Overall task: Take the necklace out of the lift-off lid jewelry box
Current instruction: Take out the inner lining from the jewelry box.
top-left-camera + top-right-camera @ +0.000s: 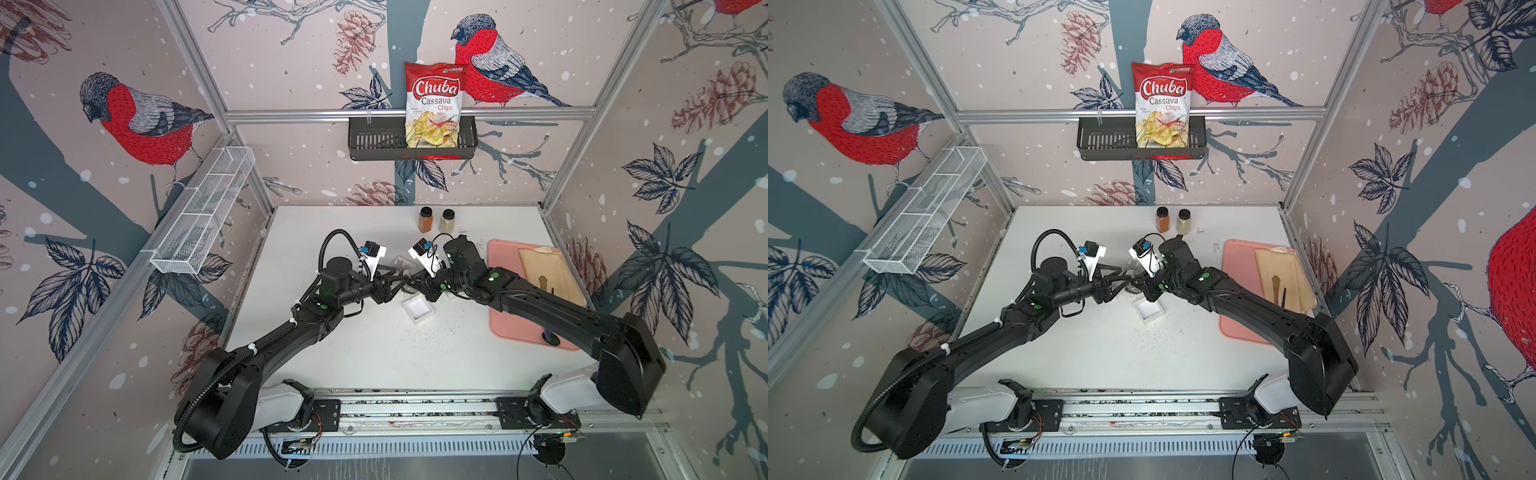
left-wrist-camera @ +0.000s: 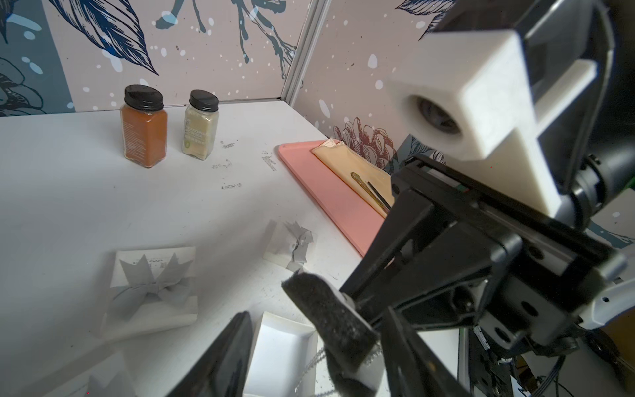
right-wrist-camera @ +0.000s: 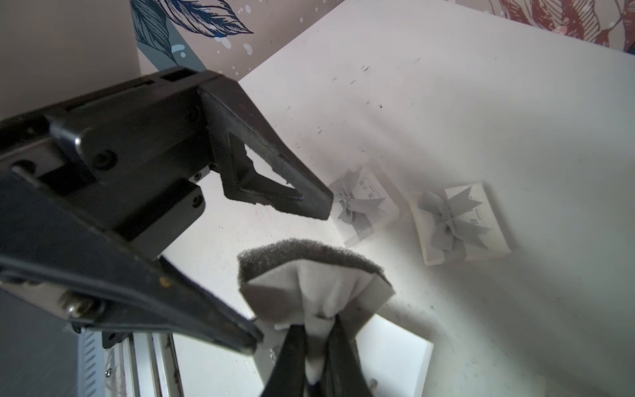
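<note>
Two black robot arms meet over the middle of a white bench (image 1: pixel 374 353); the task is at the lifting-out step. The right claw (image 3: pixel 316 324) is clenched on the lower edge of a dark foam insert (image 3: pixel 302 254) backed with white, holding it upright just above the open white jewelry box (image 1: pixel 417 309). The box sits lidless in the near middle of the bench, its inside bare and white. The necklace (image 2: pixel 318 357), a thin silver chain, seems to hang from the insert's lower end, over the box's right edge; it is faint and only partly visible, so how it is fastened cannot be told.

The left claw (image 3: pixel 288 275) is released; its jaws stand wide on either side of the insert without touching it. Three white bow-topped pieces (image 3: pixel 457 223) lie near the box; which is the lid cannot be told.

The necklace appears to be out of the box but is not yet set down. The next move likely calls for the left claw to close gently on the insert or chain, or for the right arm to carry the insert clear of the box; either should be slow, so the dangling chain does not snag on the rim.
</note>
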Available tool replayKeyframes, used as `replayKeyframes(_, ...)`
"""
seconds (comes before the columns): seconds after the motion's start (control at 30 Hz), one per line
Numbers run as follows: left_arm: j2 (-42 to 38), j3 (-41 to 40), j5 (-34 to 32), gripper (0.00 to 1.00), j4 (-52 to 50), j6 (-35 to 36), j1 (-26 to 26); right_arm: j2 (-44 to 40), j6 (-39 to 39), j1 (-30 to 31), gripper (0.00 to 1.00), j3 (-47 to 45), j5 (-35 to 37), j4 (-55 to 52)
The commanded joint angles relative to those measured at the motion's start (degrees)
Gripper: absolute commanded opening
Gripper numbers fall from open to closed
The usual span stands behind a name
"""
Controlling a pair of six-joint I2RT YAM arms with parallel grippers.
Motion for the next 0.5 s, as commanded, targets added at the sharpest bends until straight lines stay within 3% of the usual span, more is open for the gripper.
replayKeyframes(0.0, 0.25, 0.88, 2.66, 0.62, -0.29, 0.87, -0.07, 0.12, -2.94, 0.38, 0.14, 0.88, 3.12, -1.79)
replayKeyframes(0.2, 1.63, 2.23, 4.3, 0.49, -1.43, 1.38, -0.05, -0.09, -3.1, 0.8, 0.14, 0.64, 3.73, -0.9)
replayKeyframes(0.47, 3.62, 3.53, 5.89, 0.47, -1.3, 0.66, -0.03, -0.37, -3.67, 1.1, 0.14, 0.23, 5.05, 0.2)
